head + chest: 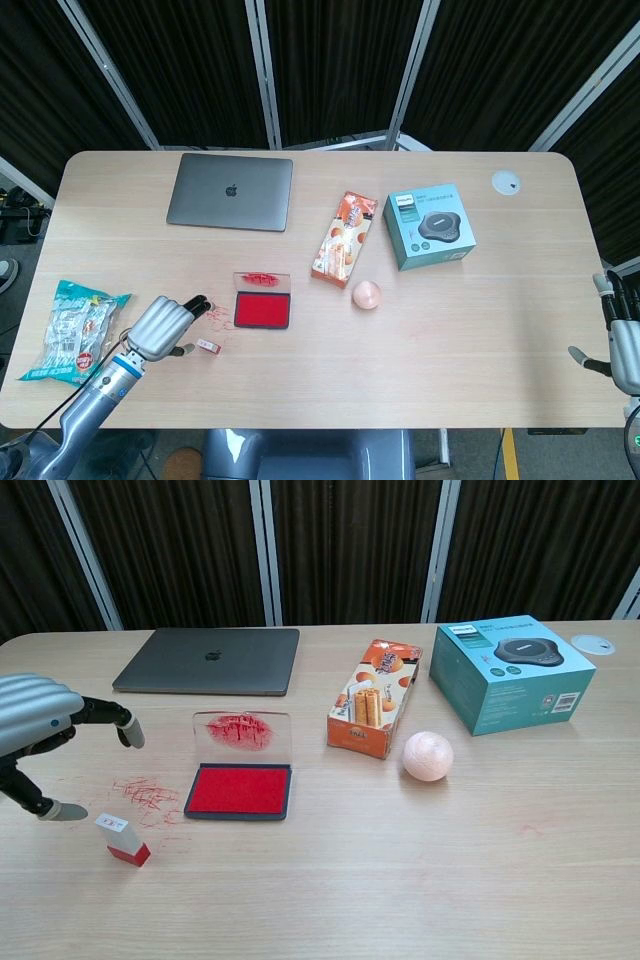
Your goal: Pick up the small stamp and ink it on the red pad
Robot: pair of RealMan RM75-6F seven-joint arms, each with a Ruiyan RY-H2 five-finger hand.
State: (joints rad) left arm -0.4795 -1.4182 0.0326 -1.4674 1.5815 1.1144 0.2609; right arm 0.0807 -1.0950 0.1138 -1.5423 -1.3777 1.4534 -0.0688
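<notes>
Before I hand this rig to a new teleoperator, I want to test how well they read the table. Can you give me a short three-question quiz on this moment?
1. True or false: the left hand already holds the small stamp.
2. Multiple choice: what lies nearest the red ink pad on its right? A) the laptop B) the orange snack box C) the teal box
3. Fill in: the pad's clear lid stands ____.

Key
1. False: the hand hovers beside the stamp, fingers apart, holding nothing.
2. B
3. Open, propped up behind the pad.
</notes>
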